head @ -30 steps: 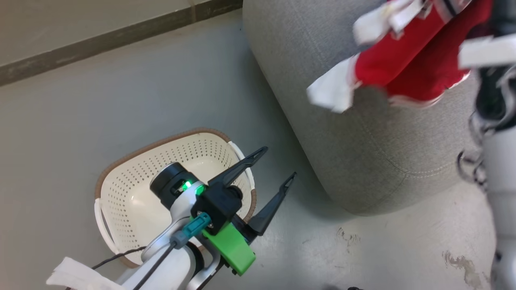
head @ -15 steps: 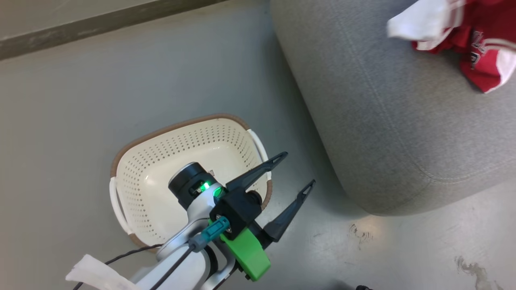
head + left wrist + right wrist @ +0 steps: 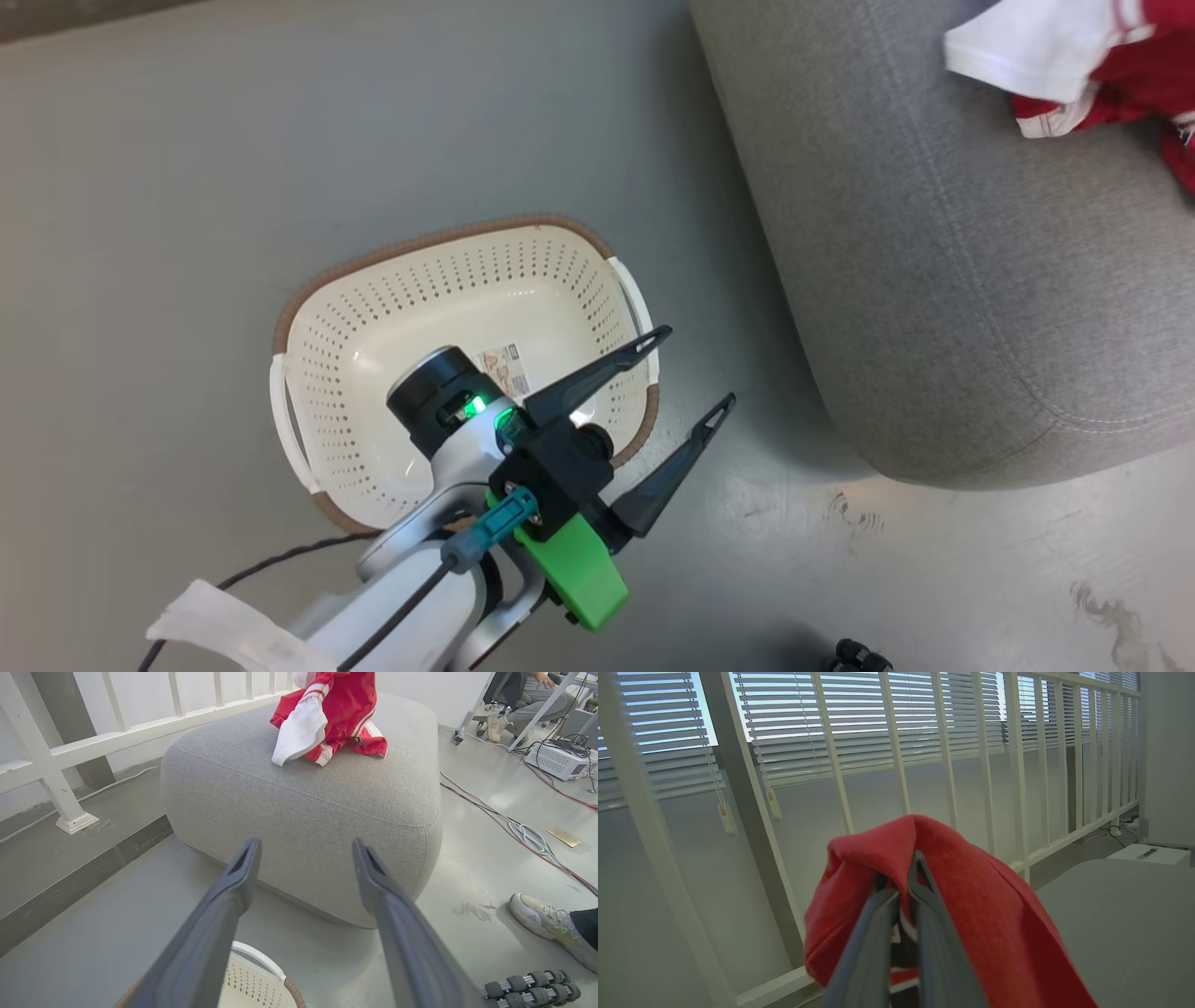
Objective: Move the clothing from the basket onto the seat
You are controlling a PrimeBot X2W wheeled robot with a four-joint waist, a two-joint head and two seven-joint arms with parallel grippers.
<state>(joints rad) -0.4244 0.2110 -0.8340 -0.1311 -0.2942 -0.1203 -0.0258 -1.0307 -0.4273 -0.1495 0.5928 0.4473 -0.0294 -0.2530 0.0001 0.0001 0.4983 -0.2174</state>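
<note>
Clothing [image 3: 336,718] is seen on the seat [image 3: 303,802], well beyond the left jaws. Its lower folds and the white piece are rested on the grey top. The upper part is drawn up out of the left wrist view. In the right wrist view red fabric is draped over the right gripper [image 3: 900,882], and its jaws are closed on a fold. The clothing is therefore not yet let go.

The left gripper [image 3: 697,366] is held with jaws spread wide and nothing between them, over the seat-side rim of the basket [image 3: 373,271]. The basket's bare bottom and its label [image 3: 504,369] are shown just behind those jaws.

Change: a second ago the bundle was hung in the air over the seat's edge, carried by the right arm. Now it is laid on the seat top. The head view has shifted meanwhile, so the new places of basket and seat in it are put down to the camera. The left jaws' spread is unchanged.

The transfer is judged almost done, with only the release left. The right jaws are to be opened and lifted straight clear. Fabric caught on a finger and dragged back off the seat is judged the main risk.
</note>
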